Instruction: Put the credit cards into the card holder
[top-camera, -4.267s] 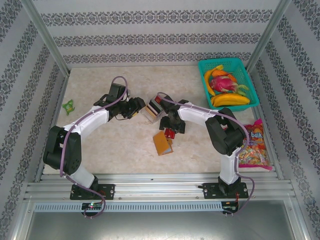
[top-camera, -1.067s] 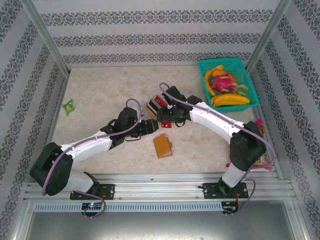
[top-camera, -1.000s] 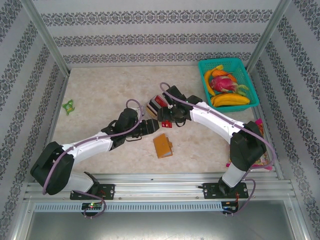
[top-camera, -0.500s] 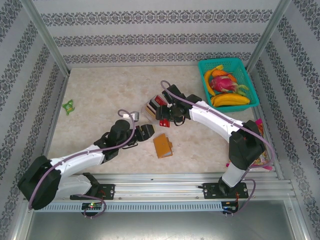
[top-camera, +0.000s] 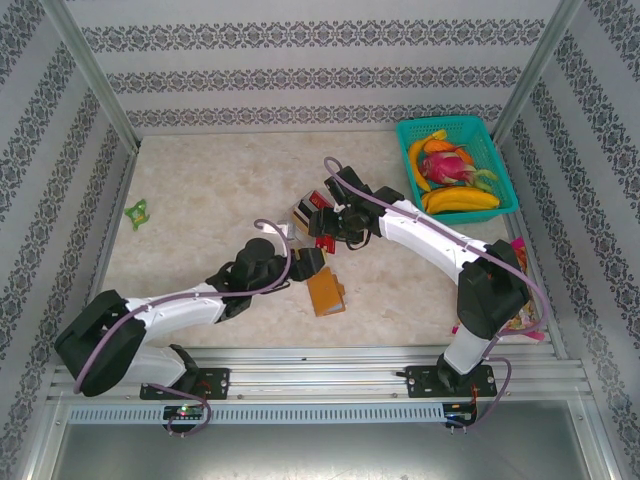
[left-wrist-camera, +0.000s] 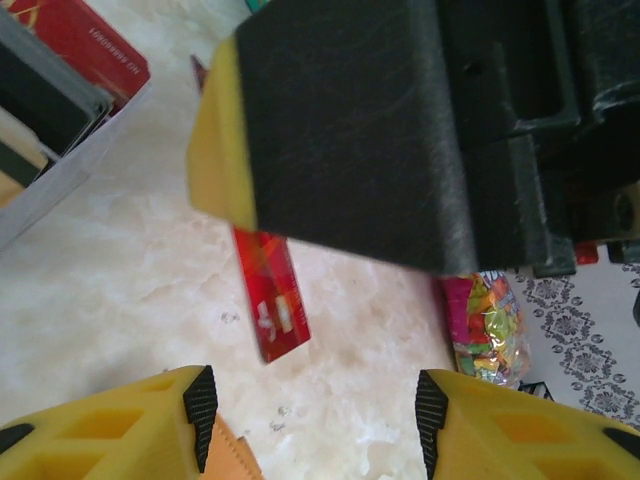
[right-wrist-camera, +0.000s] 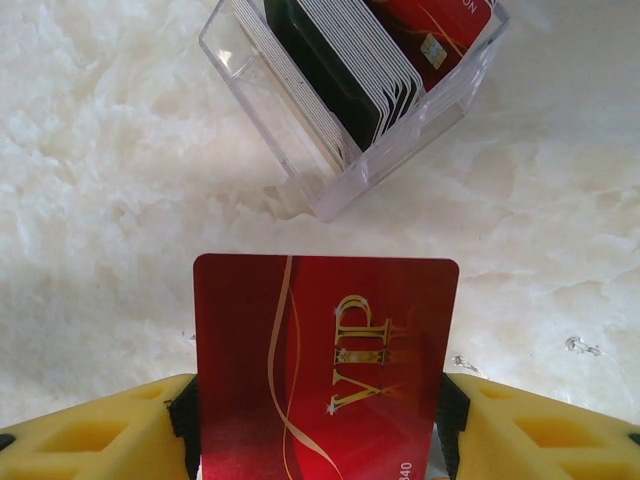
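My right gripper (right-wrist-camera: 315, 410) is shut on a red credit card (right-wrist-camera: 325, 350) marked VIP, its pads pressing the card's two side edges. The card hangs above the marble, just short of a clear plastic box (right-wrist-camera: 350, 100) packed with more cards, black, pale and red. In the top view the right gripper (top-camera: 325, 228) sits beside that box (top-camera: 303, 212). The orange-tan card holder (top-camera: 325, 291) lies on the table nearer the arms. My left gripper (top-camera: 308, 262) hovers at its far-left corner, open, bare marble between the fingers. In the left wrist view the holder's corner (left-wrist-camera: 228, 458) shows by the left finger and the red card (left-wrist-camera: 272, 295) hangs ahead.
A teal basket (top-camera: 457, 165) of fruit stands at the back right. A bright candy bag (left-wrist-camera: 485, 315) lies along the right edge by the right arm's base. A small green toy (top-camera: 136, 211) lies at the far left. Patterned walls enclose the table.
My left gripper pulled back from beside the box toward the near edge, then swung right to the card holder's corner. The right gripper keeps the red card, now lifted higher.
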